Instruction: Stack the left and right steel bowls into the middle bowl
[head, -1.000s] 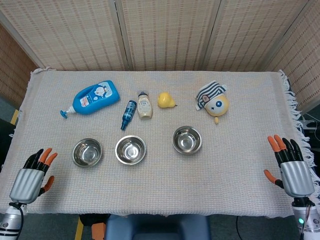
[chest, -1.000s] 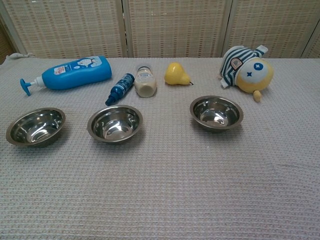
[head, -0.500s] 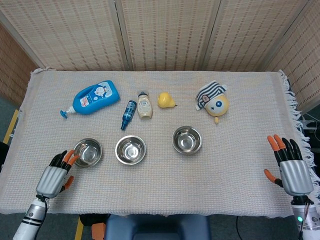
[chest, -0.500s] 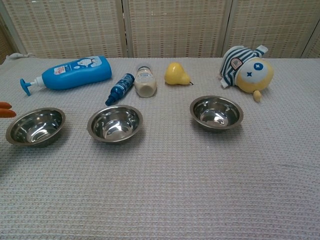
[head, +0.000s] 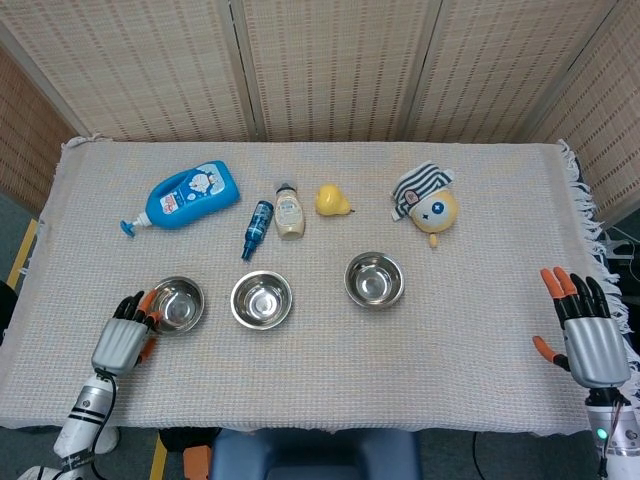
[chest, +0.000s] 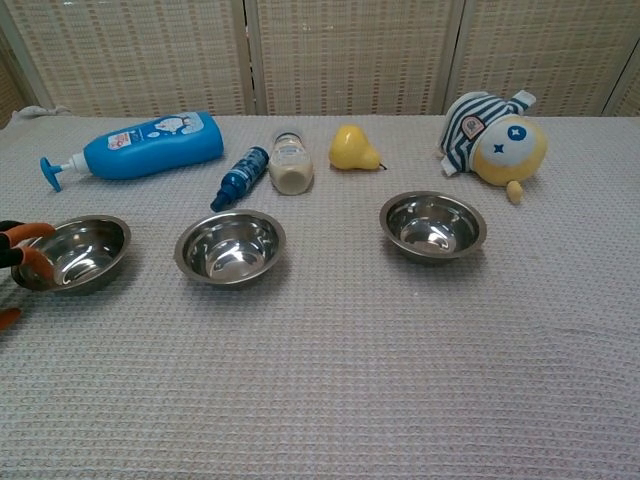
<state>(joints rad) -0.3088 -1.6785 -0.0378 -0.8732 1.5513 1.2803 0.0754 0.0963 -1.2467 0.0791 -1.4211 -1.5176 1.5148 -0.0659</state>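
3 steel bowls sit in a row on the cloth-covered table (head: 330, 350), all upright, none stacked: left bowl (head: 176, 305), middle bowl (head: 262, 299) just beside it, right bowl (head: 374, 279) a bit further off and slightly farther back. Left hand (head: 124, 338) is at the left bowl's outer rim, fingertips (chest: 28, 250) touching or hooked over the edge; can't tell whether it actually grips the bowl, which sits flat on the cloth. Right hand (head: 588, 335) hovers at the table's right edge, well apart from the bowls, fingers spread, nothing in it. Behind the bowls, l to r: blue pump bottle (head: 186, 195) on its side, small blue bottle (head: 257, 228), cream-coloured bottle (head: 289, 212), yellow pear (head: 331, 200), striped plush toy (head: 427, 205).
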